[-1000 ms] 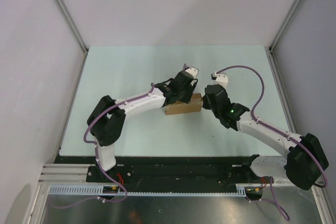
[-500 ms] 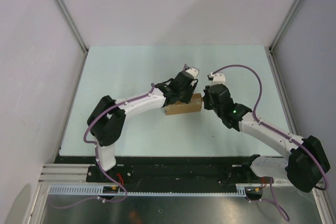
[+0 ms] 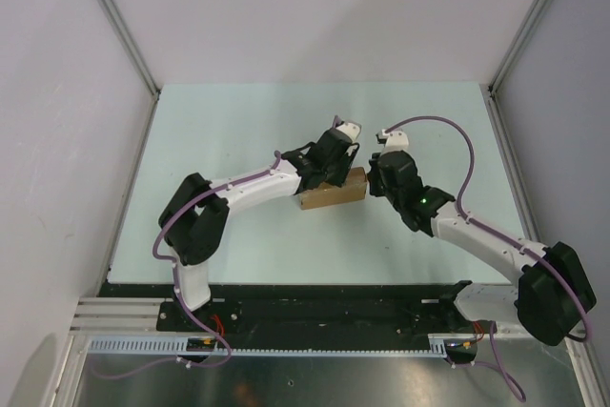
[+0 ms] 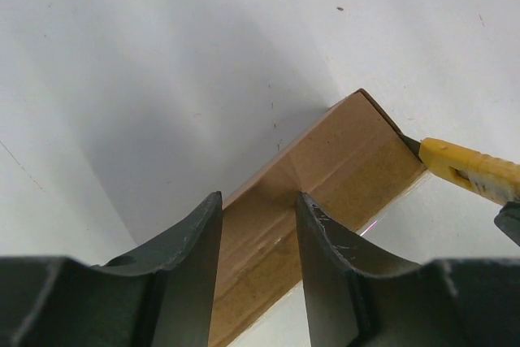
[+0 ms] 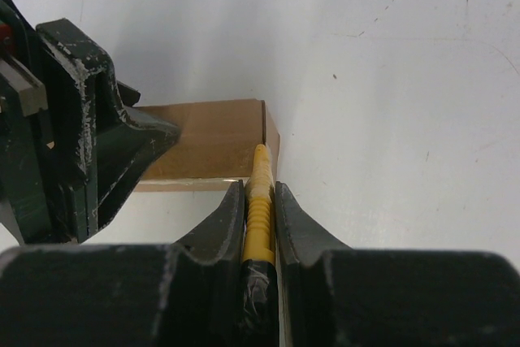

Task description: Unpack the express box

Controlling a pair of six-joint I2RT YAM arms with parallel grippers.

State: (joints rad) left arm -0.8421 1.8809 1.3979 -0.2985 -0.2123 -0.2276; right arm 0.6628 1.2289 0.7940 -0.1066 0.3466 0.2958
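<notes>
The express box (image 3: 332, 195), a small brown carton, lies closed in the middle of the table. My left gripper (image 3: 334, 167) is over its far edge. In the left wrist view the jaws (image 4: 258, 217) stand parted with the box top (image 4: 341, 160) passing beneath both fingers, which rest on it. My right gripper (image 3: 371, 181) is at the box's right end, shut on a yellow utility knife (image 5: 261, 170). The knife's blade tip touches the top right corner of the box (image 5: 211, 140). The knife also shows in the left wrist view (image 4: 471, 172).
The pale green table (image 3: 238, 121) is walled by white panels at the back and both sides. Both arm bases sit on a black rail (image 3: 315, 307) at the near edge. The left gripper's body (image 5: 65, 119) stands close to the left of the knife.
The right gripper with the knife has shifted slightly left, closer to the box's right end. The left gripper and the box have not moved.
</notes>
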